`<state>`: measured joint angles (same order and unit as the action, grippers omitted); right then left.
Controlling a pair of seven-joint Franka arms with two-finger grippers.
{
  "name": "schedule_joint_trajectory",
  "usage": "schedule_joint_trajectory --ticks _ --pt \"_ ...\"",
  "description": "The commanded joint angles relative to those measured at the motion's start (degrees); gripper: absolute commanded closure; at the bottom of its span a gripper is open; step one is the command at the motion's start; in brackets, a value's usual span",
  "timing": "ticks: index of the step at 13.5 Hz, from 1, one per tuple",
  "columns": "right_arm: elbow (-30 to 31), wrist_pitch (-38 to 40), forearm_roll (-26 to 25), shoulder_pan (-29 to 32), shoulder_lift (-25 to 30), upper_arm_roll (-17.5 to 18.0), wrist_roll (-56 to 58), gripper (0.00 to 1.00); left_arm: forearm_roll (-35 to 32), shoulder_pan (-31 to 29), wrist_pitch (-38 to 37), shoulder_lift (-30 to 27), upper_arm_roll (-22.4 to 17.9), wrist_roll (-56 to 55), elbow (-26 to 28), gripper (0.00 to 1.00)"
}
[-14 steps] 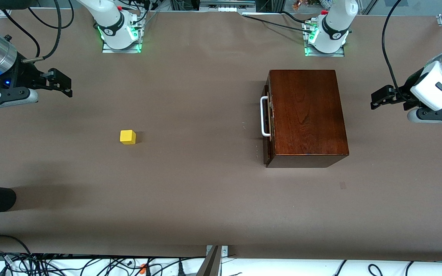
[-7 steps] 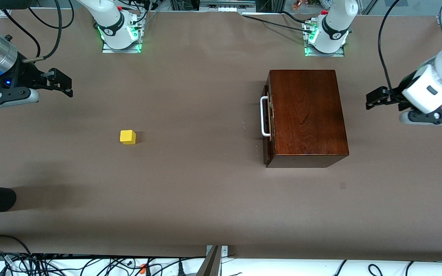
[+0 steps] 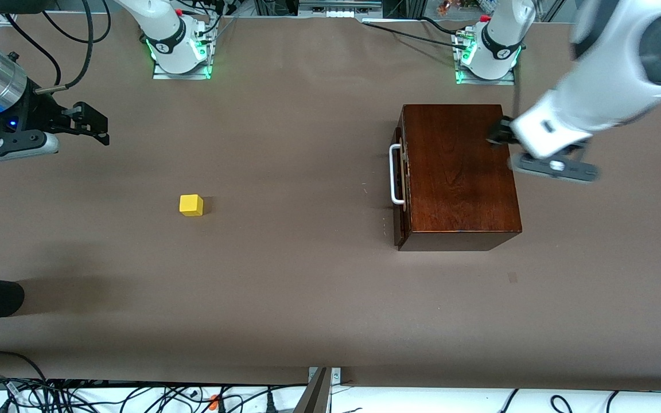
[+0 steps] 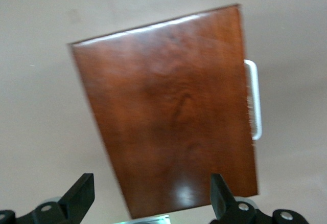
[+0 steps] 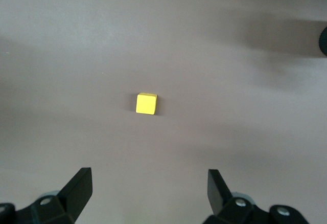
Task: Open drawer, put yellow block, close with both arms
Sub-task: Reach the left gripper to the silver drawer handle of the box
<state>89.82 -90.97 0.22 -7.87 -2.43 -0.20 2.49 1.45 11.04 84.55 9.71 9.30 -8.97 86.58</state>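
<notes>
Box (image 3: pixel 459 175) sits toward the left arm's end of the table, dark reddish wood, lid face up. Drawer (image 3: pixel 400 189) is shut — its dark front is flush with the box, white handle (image 3: pixel 395 174) facing the middle of the table.

Left gripper (image 3: pixel 496 134) hangs over the box top, at the edge away from the handle and toward the arm bases. In the left wrist view its fingers (image 4: pixel 79 196) are spread wide with nothing between them, and the box (image 4: pixel 168 111) fills the view below, handle (image 4: pixel 254 98) along one side.

Block (image 3: pixel 191 205) lies on bare table (image 3: pixel 307 287) toward the right arm's end, well apart from the box, a little nearer the front camera than the handle.

Right gripper (image 3: pixel 92 123) waits in the air at the right arm's end of the table, over bare table — not over the block. Its fingers (image 5: pixel 76 188) are wide apart and empty in the right wrist view, with the block (image 5: pixel 146 103) well off from them, nothing touching it.
</notes>
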Motion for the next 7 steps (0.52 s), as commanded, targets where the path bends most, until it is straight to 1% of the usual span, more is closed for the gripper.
schedule_joint_trajectory --ticks 1,5,7 --pt "-0.9 2.8 0.9 -0.1 0.1 -0.1 0.6 0.00 1.5 6.3 2.0 4.3 -0.5 -7.0 -2.1 0.00" --pt "-1.0 2.2 0.9 -0.4 0.1 0.1 0.5 0.00 0.7 15.0 11.4 10.9 -0.6 -18.4 -3.4 0.00" --pt "-1.0 2.1 1.0 -0.4 -0.1 0.0 0.4 0.00 -3.9 18.3 15.4 13.7 -0.6 -22.2 -3.3 0.00"
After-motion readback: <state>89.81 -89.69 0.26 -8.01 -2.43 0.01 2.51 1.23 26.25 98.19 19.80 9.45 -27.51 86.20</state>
